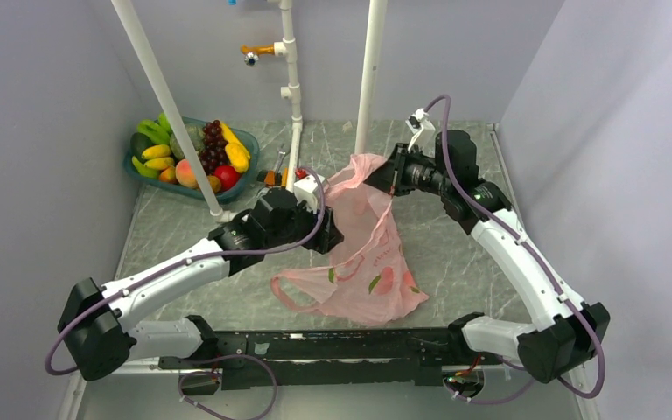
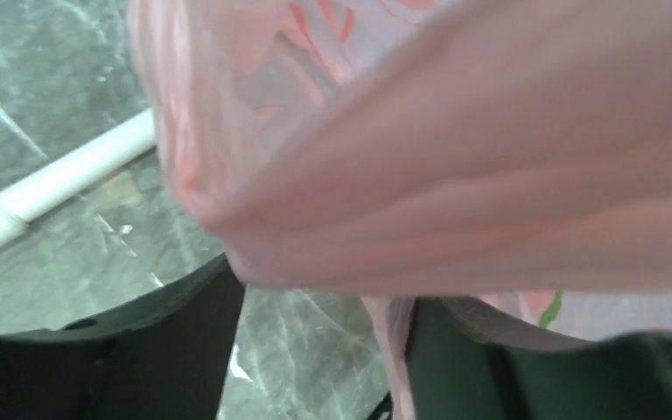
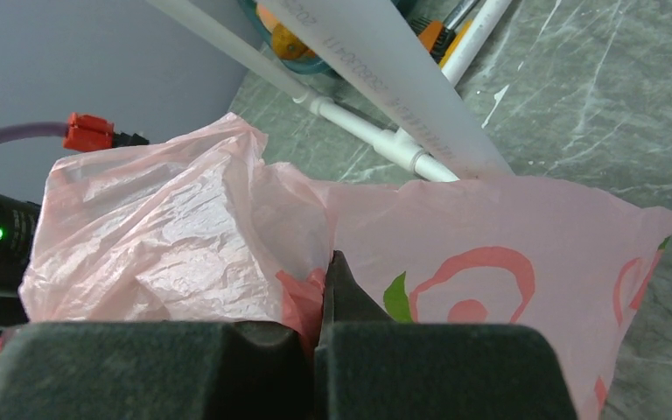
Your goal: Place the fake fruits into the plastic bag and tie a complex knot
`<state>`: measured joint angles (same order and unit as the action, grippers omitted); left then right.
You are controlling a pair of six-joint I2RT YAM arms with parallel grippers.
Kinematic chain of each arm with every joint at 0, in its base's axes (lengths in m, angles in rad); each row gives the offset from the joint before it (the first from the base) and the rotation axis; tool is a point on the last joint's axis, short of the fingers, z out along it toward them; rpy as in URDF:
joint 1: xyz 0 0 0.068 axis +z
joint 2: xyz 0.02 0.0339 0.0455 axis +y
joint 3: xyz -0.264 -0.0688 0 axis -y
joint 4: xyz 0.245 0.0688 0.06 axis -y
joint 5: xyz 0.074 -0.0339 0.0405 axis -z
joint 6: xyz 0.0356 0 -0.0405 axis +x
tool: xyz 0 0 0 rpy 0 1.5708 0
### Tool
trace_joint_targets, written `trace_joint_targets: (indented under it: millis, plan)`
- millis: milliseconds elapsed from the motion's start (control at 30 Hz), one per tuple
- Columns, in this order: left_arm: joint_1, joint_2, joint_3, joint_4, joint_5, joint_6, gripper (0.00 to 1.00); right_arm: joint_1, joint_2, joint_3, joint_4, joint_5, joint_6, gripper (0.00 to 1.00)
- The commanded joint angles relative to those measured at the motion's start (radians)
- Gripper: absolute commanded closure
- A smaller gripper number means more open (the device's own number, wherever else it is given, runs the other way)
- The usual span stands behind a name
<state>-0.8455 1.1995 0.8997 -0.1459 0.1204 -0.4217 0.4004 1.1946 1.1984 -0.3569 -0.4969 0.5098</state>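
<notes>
Right wrist: right fingers (image 3: pixel 437 367) pinch the plastic bag (image 3: pixel 507 236) (left fingers (image 2: pixel 166 350) parted around it).

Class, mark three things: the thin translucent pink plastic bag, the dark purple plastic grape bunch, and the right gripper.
pink plastic bag (image 1: pixel 372 267), top external view, printed middle panel.
grape bunch (image 1: pixel 213 145), top external view, bunch centre.
right gripper (image 3: pixel 326 282), right wrist view, between closed fingertips.

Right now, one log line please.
left gripper open at untied plastic bag | right gripper shut on plastic bag | fake fruits in basin
</notes>
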Motion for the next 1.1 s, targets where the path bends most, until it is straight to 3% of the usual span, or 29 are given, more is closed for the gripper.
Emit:
trace_joint_targets:
  millis: [0,33,67,100,133,167,233,300,433,667,933,1067]
  plan:
    - [0.05,-0.062,-0.002,-0.065,-0.098,0.042,0.59,0.0,-0.086,0.017,-0.097,-0.029,-0.127,1.0]
    - [0.086,-0.08,0.001,-0.068,-0.032,0.085,0.86,0.001,-0.12,0.002,-0.134,-0.038,-0.17,1.0]
    - [0.105,-0.105,0.01,-0.079,0.009,0.129,1.0,0.0,-0.156,-0.018,-0.161,-0.047,-0.219,1.0]
    - [0.112,-0.143,0.032,-0.092,0.081,0.202,1.0,-0.001,-0.201,-0.039,-0.186,-0.073,-0.276,1.0]
    - [0.121,-0.17,0.042,-0.093,0.176,0.3,1.0,0.0,-0.236,-0.054,-0.214,-0.093,-0.334,0.91]
    - [0.123,-0.195,0.05,-0.091,0.244,0.338,1.0,0.001,-0.262,-0.068,-0.223,-0.11,-0.384,0.75]
    - [0.123,-0.203,0.102,-0.148,0.357,0.439,1.0,0.001,-0.29,-0.063,-0.263,-0.147,-0.508,0.31]
    - [0.124,-0.166,0.188,-0.289,0.441,0.504,1.0,0.001,-0.288,-0.03,-0.275,-0.142,-0.604,0.04]
    - [0.123,-0.111,0.281,-0.379,0.507,0.544,1.0,0.005,-0.228,0.074,-0.301,-0.172,-0.77,0.0]
    - [0.099,0.0,0.423,-0.516,0.567,0.625,1.0,0.093,-0.178,0.141,-0.228,-0.194,-0.844,0.0]
    - [0.128,0.015,0.463,-0.595,0.64,0.694,1.0,0.143,-0.225,0.139,-0.244,-0.103,-0.969,0.0]
    - [0.137,0.045,0.5,-0.65,0.685,0.756,1.0,0.145,-0.213,0.175,-0.27,-0.211,-1.008,0.0]
